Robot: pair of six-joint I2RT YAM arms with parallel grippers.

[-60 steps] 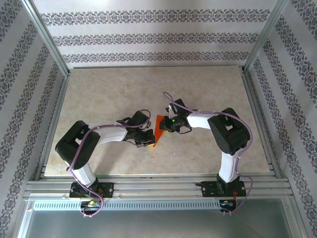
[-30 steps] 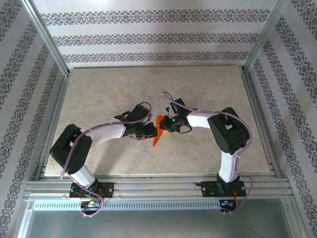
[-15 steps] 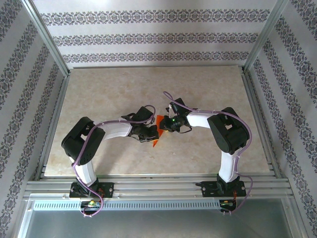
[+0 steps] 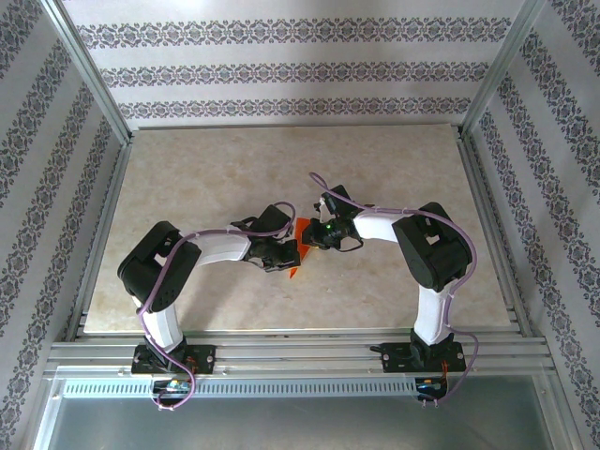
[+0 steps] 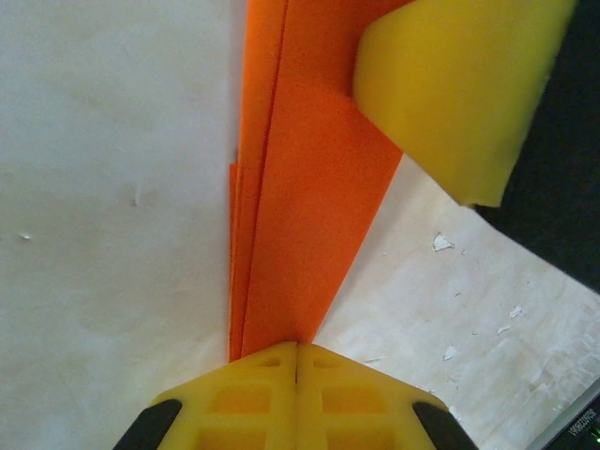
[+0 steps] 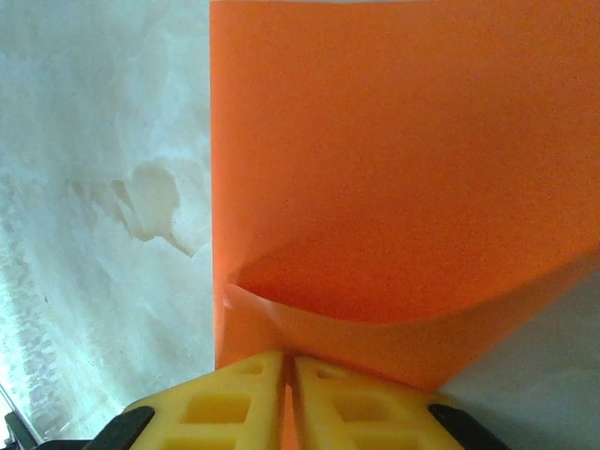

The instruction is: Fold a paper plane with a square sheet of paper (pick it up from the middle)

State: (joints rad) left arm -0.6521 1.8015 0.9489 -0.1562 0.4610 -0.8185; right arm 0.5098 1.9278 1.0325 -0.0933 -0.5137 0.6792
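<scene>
The folded orange sheet of paper [image 5: 309, 206] is at the middle of the table [image 4: 206, 178], creased into long narrow layers. The left pincer [image 5: 296, 349] is pressed together on one end of it, and the right pincer [image 6: 289, 361] presses down on its curled opposite edge.

The left pincer [image 5: 296, 351] is closed and pressing on the tip of the folded paper [image 5: 309, 187].

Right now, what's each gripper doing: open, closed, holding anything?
Left gripper: closed, pressing on the folded orange paper.
Right gripper: partly open, pressing on the same orange paper.
</scene>
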